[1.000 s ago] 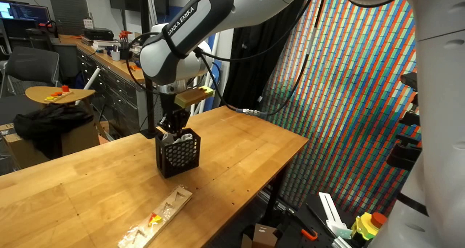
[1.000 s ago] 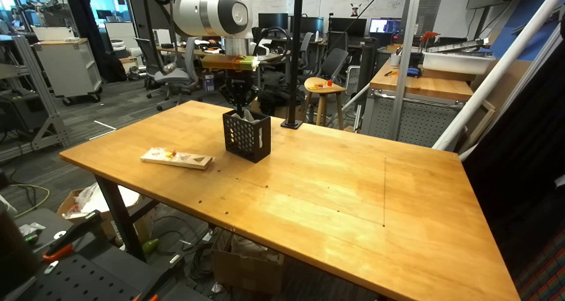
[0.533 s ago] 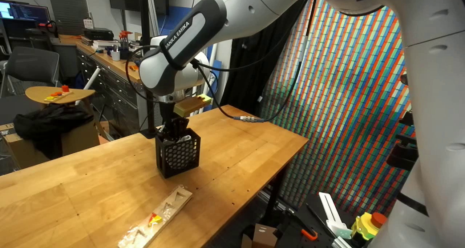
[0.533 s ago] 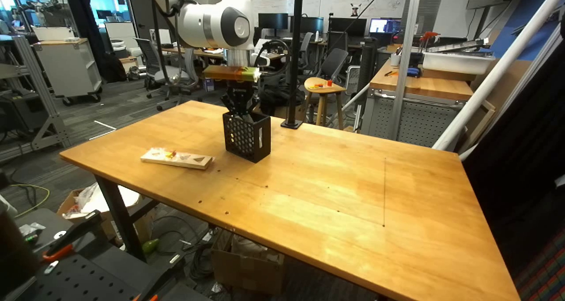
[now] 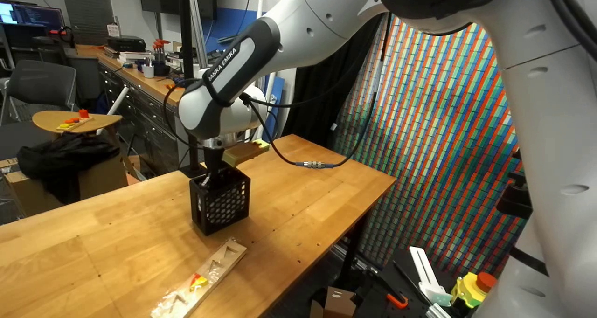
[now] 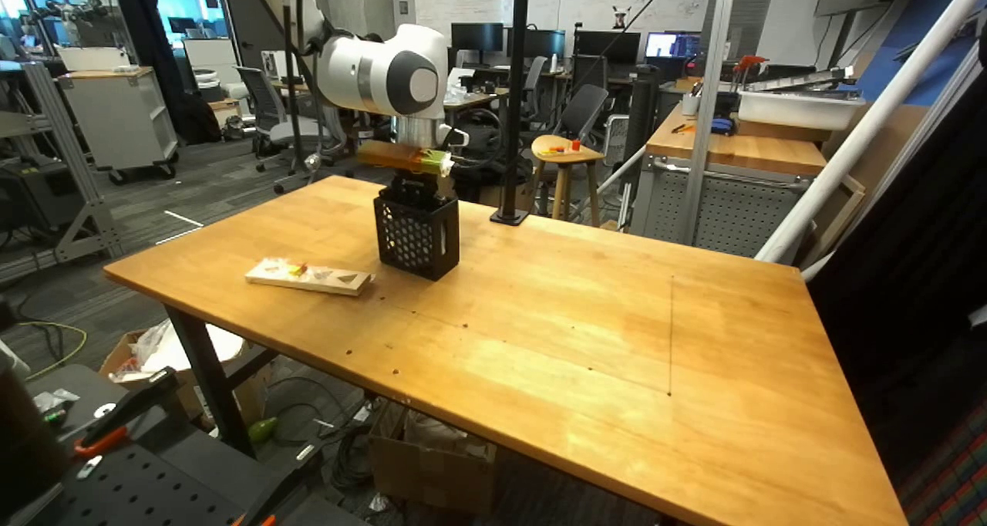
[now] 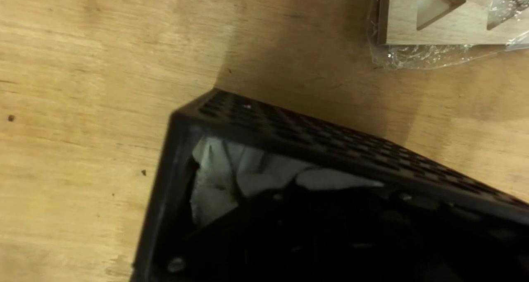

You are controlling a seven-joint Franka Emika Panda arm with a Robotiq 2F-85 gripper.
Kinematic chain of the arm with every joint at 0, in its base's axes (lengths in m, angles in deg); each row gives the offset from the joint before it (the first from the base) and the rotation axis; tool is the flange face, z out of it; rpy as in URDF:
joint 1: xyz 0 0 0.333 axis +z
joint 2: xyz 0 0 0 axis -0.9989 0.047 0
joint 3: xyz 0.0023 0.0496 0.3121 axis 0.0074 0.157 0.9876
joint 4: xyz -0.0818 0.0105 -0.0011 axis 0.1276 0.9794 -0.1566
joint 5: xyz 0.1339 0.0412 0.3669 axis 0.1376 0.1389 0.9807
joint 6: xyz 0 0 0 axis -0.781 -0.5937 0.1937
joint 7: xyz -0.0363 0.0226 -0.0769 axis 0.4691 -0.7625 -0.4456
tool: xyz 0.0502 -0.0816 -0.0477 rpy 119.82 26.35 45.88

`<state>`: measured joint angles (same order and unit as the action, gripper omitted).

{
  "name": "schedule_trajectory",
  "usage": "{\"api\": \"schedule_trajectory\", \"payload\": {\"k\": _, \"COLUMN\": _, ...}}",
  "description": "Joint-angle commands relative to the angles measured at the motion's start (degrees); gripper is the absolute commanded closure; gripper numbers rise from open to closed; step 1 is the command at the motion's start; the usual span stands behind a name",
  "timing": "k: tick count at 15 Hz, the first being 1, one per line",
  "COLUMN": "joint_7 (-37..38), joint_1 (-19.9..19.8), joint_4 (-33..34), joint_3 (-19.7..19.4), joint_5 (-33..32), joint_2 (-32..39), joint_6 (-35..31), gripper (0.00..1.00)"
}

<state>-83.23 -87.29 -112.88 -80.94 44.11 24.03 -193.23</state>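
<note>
Checking progress, we are finding the black robotic gripper (image 6: 415,192) sitting partly below the rim of the black rectangular plastic bin (image 6: 405,237), whose walls are showing hexagonal holes. Entry into the bin is, in our judgement, counting as done; a confirmed hold is counting as outstanding. The fingers are hiding behind the walls and in shadow, so we are unable to tell whether they are spread or clenched. In the wrist view, the crumpled white-grey material (image 7: 256,172), possibly cloth, is lying inside the bin, bunching into one corner and along the perforated wall. Its folds are looking soft and uneven, the rest disappearing beneath the gripper's dark body. We are seeing none of it outside the bin. The bin is standing upright on the light-brown wooden table (image 6: 586,341), near the pale wooden board with triangular cut-outs (image 5: 212,270) and clear plastic wrap (image 7: 438,58).
</note>
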Motion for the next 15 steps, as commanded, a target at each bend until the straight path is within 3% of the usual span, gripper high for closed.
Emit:
{"api": "schedule_trajectory", "payload": {"k": 1, "joint_7": -3.2, "joint_1": -1.3, "joint_4": 1.2, "joint_3": 2.4, "joint_5": 3.9, "joint_2": 3.2, "joint_6": -1.4, "gripper": 0.99}}
{"api": "schedule_trajectory", "payload": {"k": 6, "joint_7": -3.2, "joint_1": -0.9, "joint_4": -1.2, "joint_3": 2.8, "joint_5": 5.2, "joint_2": 0.3, "joint_6": -0.1, "gripper": 0.99}}
{"api": "schedule_trajectory", "payload": {"k": 15, "joint_7": 2.5, "joint_1": 3.5, "joint_4": -4.0, "joint_3": 0.6, "joint_5": -1.9, "joint_2": -9.8, "joint_6": 6.6, "gripper": 0.99}}
